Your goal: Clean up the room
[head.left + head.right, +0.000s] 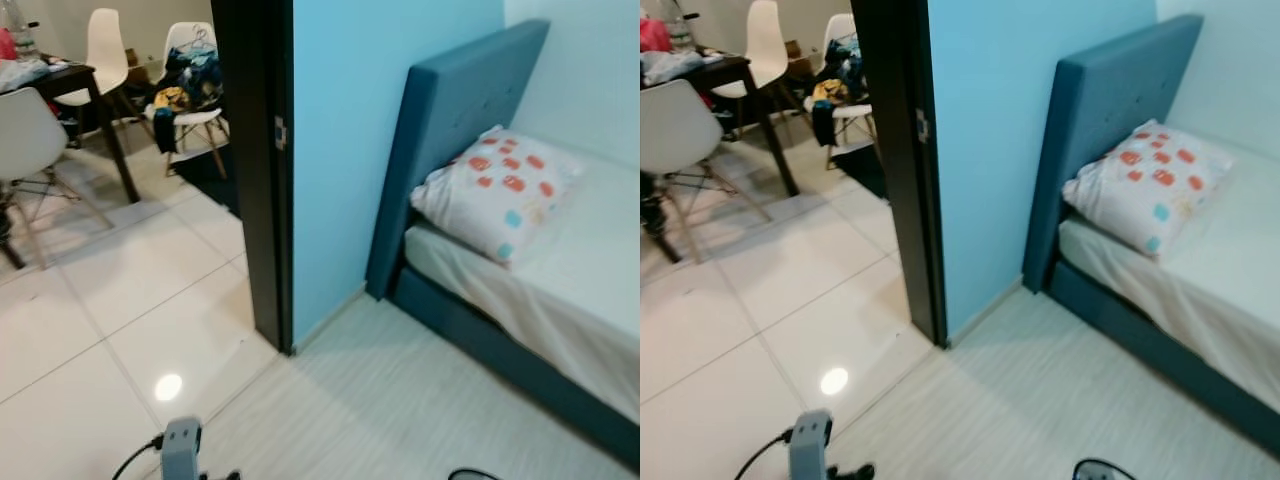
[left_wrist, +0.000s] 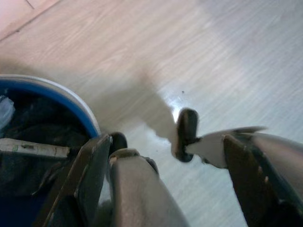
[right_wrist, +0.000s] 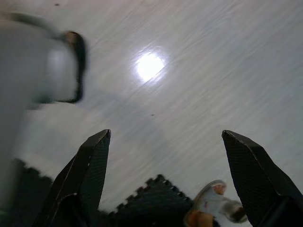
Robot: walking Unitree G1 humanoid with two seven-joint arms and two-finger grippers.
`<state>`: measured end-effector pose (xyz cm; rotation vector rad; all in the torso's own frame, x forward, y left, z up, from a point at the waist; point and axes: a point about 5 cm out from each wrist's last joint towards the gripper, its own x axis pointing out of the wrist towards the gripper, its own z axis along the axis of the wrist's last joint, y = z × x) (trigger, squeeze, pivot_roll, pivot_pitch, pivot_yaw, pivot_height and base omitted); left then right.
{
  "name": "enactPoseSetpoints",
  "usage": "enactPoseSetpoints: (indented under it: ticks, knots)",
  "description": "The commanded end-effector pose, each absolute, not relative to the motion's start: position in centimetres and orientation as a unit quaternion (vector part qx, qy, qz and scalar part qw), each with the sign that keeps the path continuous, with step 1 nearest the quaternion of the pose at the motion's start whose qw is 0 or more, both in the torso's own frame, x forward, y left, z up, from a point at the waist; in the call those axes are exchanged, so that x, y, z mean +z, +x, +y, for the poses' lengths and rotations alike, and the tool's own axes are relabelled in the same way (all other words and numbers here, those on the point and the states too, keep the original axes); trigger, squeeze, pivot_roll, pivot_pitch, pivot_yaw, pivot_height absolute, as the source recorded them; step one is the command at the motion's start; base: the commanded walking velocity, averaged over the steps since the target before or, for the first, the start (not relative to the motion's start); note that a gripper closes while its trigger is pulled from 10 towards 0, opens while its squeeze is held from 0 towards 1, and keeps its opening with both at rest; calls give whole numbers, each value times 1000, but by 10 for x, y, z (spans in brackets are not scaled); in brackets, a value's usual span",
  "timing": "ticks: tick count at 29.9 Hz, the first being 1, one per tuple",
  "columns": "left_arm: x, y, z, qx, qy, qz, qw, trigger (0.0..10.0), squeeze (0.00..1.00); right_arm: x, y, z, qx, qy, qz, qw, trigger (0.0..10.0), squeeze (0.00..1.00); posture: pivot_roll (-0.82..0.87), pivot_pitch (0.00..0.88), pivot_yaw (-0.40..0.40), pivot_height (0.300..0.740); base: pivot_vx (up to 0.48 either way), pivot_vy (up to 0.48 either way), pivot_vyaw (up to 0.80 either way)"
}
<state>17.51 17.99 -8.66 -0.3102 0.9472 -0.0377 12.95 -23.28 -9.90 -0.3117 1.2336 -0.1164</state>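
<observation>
At the doorway: a black door frame (image 1: pixel 258 170) and the end of a light blue wall (image 1: pixel 375 130) split the view, tiled room to the left, bedroom to the right.
Open floor, left: pale glossy tiles (image 1: pixel 120 300) run clear from near to the far dining table (image 1: pixel 75 85) and white chairs (image 1: pixel 105 50).
Open floor, right: a strip of pale wood-grain floor (image 1: pixel 400 400) between the wall and the bed's blue base (image 1: pixel 500 350).
Bed: blue headboard (image 1: pixel 450 120) against the wall, white sheet, a white pillow (image 1: pixel 495 190) with red and blue prints at its head.
Far clutter: clothes heaped on a far chair (image 1: pixel 190 85), more things on the table.
Left gripper (image 2: pixel 142 184): hangs low over the wood floor, fingers spread, nothing between them.
Blue bin (image 2: pixel 52 99): just beside the left gripper, white-rimmed, dark contents inside.
Right gripper (image 3: pixel 165 156): fingers wide apart over the floor, nothing between them.
Sandal (image 3: pixel 215 208): on the floor by a dark foam mat (image 3: pixel 151 201), near the right fingers, not touched.
</observation>
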Motion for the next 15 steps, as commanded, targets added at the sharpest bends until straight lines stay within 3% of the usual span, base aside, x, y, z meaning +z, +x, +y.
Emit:
enactPoseSetpoints:
  ticks: [1, 8, 15]
  knots:
    - [-87, 176, 179, -22, -145, 459, 876, 10000, 0, -98, 129, -237, -55, -153, 577, 800, 10000, 0, -5, 92, 31, 740, 0, -480, -800]
    - [-88, 176, 170, -26, -144, 462, 875, 10000, 0, -98, 128, -238, -54, -158, 580, 798, 10000, 0, -10, 92, 25, 740, 0, -480, -800]
    - [-84, 188, 137, -42, -147, 459, 875, 10000, 0, -98, 127, -241, -53, -165, 581, 795, 10000, 0, -13, 82, 18, 740, 0, -480, -800]
